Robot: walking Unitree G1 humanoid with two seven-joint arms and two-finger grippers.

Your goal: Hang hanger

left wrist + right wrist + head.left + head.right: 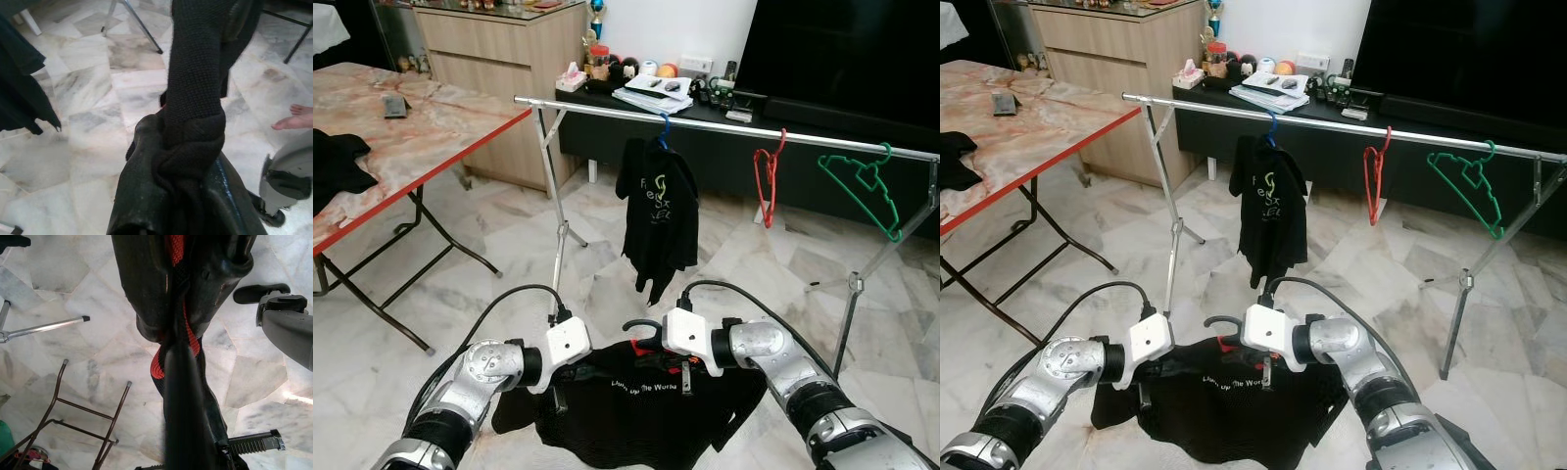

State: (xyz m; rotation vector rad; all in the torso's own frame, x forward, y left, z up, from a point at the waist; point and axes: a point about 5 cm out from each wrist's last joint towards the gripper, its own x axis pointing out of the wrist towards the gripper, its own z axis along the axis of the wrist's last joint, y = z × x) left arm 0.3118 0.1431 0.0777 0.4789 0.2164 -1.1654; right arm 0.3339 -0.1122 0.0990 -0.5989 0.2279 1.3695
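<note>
Marble floor, rail [724,124] ahead and above. Shirt [636,401] on hanger [644,329] held low betw. both arms: left pincer [570,375] clamped on cloth, right pincer [677,367] on hanger neck. Hook points up twd rail; right arm nearer.

Two silver jointed arms, black elbow bands; white wrist boxes, black looping cables; left gripper [570,375], right gripper [682,364], black fingers.

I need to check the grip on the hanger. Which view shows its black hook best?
Left eye view: the hook curls out clear beside the right gripper, above the shirt. The right eye view shows it similarly. The right wrist view shows its shaft too close.
</note>
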